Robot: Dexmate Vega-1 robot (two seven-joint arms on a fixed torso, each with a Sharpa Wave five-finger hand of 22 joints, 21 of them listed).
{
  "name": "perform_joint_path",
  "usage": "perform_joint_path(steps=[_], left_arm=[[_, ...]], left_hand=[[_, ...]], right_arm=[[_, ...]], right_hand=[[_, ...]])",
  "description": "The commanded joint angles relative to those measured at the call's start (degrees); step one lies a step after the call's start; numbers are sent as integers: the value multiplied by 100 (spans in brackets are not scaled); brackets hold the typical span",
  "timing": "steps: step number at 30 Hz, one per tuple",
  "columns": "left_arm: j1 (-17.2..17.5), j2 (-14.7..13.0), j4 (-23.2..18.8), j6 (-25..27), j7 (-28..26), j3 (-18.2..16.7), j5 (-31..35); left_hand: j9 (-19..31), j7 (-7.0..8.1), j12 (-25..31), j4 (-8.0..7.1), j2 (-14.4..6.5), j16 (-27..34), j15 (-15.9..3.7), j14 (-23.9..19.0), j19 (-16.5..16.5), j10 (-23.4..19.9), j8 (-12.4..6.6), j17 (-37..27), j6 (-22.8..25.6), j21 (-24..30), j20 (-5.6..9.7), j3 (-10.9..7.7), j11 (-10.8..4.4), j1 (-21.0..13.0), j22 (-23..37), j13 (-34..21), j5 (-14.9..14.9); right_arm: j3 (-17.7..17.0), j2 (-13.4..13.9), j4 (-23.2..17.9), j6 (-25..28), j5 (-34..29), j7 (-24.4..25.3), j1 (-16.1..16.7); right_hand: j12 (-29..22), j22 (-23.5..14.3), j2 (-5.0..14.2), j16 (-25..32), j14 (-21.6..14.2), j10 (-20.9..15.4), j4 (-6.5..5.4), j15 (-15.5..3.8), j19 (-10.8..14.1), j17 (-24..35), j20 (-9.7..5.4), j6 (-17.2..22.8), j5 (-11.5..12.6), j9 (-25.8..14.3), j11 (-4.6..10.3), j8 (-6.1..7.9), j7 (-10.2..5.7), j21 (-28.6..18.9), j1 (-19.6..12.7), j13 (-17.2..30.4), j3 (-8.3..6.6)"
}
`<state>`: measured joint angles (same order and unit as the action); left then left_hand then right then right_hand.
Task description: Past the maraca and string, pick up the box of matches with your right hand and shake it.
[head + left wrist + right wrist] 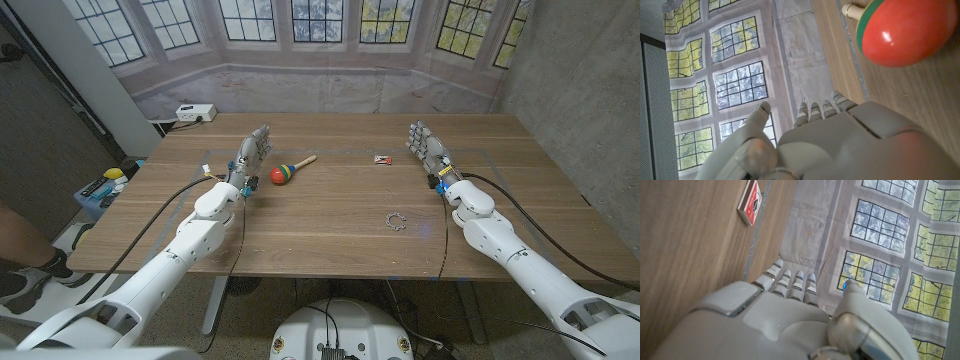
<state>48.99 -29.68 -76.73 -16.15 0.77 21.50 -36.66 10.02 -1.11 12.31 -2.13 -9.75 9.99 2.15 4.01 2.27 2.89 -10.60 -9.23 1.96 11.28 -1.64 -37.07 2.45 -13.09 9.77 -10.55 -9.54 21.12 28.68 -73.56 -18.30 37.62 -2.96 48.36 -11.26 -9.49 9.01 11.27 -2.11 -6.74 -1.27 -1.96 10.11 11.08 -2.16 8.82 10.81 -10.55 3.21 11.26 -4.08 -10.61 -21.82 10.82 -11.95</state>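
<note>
Red and small, the box of matches [381,159] lies flat on the tabletop toward its far edge, just beside the right hand [427,147], which stands empty with fingers extended and close together, while the left hand [252,155] stands likewise empty by the maraca [290,172], the string [396,221] lying nearer the front edge. Being so thin, the box could skid away if the fingers push before closing. Its printed label [753,200] can be seen but not read in the right wrist view, whereas the head view gives a mere red speck.
</note>
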Motion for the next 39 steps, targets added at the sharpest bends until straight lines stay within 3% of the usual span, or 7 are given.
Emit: perform_joint_path(steps=[1,7,28,36,39], left_arm=[[47,-31,-225,113,-109,62,97],[-37,1,-132,96,-48,95,115],[-404,113,419,32,381,192,74],[-471,167,538,-25,440,222,91],[-479,192,561,-28,438,225,82]], left_hand=[[23,12,21,10,-13,26,10,41,48,34,-27,-21,40,36,25,-39,-22,-57,14,-16,-39],[24,11,15,24,-10,21,11,42,51,33,-22,-21,41,32,25,-39,-9,-68,14,-17,-39],[26,21,1,67,1,11,16,48,51,19,-10,-22,39,17,21,-25,0,-97,15,-19,-37],[26,23,-5,84,4,9,15,49,53,16,-7,-23,41,13,24,-20,4,-108,15,-19,-37],[26,21,-8,90,6,9,16,49,53,20,-6,-23,40,12,20,-17,4,-112,15,-19,-37]], right_arm=[[-2,33,-27,-71,-34,-30,26],[46,156,-248,61,-264,207,45],[318,756,-1333,1105,-1236,1036,103],[427,1011,-1710,1649,-1559,1145,10],[475,1078,-1788,1798,-1655,1125,-52]], right_hand=[[-19,-16,-3,36,-44,-53,11,-111,27,17,-152,57,23,-21,-23,22,5,-30,-60,28,-35],[-17,-16,-15,30,-43,-55,40,-108,17,9,-149,63,20,-21,-30,21,7,-25,-84,29,-51],[5,-15,-206,-12,11,-21,306,13,-69,-31,-64,61,-26,-19,-99,5,40,2,-285,28,-91],[29,-13,-305,-23,44,52,478,55,-95,-38,-37,68,-37,-19,-93,11,59,4,-438,28,-121],[29,-12,-349,-19,46,69,613,116,-102,-40,3,84,-27,-21,-78,22,77,2,-579,29,-164]])
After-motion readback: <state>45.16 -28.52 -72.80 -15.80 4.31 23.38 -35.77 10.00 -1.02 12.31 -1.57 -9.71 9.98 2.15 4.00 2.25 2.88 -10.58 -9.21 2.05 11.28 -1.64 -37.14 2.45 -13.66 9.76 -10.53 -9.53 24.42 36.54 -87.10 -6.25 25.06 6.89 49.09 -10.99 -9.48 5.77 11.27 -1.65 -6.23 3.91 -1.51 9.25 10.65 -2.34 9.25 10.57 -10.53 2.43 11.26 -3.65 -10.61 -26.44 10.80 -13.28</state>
